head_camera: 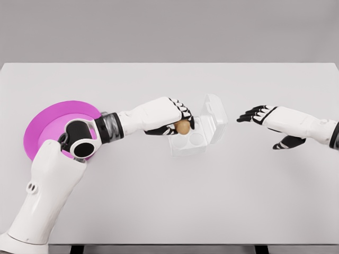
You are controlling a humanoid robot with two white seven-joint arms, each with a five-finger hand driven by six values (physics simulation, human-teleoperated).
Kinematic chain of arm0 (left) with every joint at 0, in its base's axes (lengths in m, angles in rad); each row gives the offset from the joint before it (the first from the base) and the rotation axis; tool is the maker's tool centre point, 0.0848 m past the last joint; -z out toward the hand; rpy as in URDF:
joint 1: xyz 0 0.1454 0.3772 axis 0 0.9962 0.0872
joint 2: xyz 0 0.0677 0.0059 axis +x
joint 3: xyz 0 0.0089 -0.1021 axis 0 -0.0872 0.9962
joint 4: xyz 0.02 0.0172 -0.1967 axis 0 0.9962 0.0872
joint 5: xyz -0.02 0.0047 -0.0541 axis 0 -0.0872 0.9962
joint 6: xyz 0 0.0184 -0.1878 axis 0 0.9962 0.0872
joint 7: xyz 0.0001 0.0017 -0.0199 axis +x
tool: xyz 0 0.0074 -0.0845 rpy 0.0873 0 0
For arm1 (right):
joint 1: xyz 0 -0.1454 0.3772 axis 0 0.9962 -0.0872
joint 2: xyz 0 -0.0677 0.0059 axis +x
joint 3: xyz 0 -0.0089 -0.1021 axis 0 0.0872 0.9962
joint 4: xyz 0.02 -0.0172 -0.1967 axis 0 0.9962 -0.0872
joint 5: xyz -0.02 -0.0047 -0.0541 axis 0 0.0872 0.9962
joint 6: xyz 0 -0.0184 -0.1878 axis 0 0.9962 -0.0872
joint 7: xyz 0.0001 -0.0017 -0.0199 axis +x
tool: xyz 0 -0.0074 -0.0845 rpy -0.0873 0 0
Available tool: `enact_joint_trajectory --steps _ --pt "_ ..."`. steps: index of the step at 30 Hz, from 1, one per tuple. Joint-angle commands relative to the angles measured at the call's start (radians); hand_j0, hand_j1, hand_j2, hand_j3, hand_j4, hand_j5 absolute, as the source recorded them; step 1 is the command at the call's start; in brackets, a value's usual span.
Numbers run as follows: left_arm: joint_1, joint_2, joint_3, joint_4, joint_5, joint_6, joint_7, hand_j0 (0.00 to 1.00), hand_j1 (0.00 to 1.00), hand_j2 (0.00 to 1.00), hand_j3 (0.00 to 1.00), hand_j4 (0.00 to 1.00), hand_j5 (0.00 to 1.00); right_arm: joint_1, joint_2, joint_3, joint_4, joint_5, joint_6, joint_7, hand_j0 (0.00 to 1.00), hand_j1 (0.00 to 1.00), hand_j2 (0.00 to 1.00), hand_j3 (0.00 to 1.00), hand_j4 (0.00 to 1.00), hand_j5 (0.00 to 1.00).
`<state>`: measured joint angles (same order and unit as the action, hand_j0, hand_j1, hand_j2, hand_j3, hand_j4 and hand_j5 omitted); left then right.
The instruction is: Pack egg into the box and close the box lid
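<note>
Clearly held the egg (183, 126) in the curled fingers of the left hand (172, 117), poised at the nine o'clock edge of the clear box (192, 138), lid (216, 112) standing open toward one o'clock. Kept the right hand (260, 115) spread and empty out at three o'clock, well apart. Risked, probably, dropping the egg off-cup onto the table (169, 201), or nudging the light box aside with the knuckles.

Left robot hand (170, 117) curled in a grasp — right robot hand (260, 116) open, fingers spread.
</note>
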<state>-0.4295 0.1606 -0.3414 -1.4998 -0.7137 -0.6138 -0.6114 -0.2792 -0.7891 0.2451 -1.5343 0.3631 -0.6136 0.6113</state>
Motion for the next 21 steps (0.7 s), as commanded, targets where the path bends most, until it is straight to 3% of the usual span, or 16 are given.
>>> enact_joint_trajectory --steps 1,21 --pt "0.002 0.004 0.001 -0.014 0.008 0.003 0.001 0.61 0.61 0.61 0.61 0.61 0.61 -0.002 0.002 -0.001 0.003 -0.006 0.003 0.000 1.00 1.00 1.00 1.00 1.00 1.00" --pt "0.023 0.048 0.030 -0.085 0.036 0.003 0.001 0.79 0.79 0.79 0.79 0.79 0.79 -0.014 0.024 0.003 0.003 -0.006 0.003 0.000 1.00 1.00 1.00 1.00 1.00 1.00"
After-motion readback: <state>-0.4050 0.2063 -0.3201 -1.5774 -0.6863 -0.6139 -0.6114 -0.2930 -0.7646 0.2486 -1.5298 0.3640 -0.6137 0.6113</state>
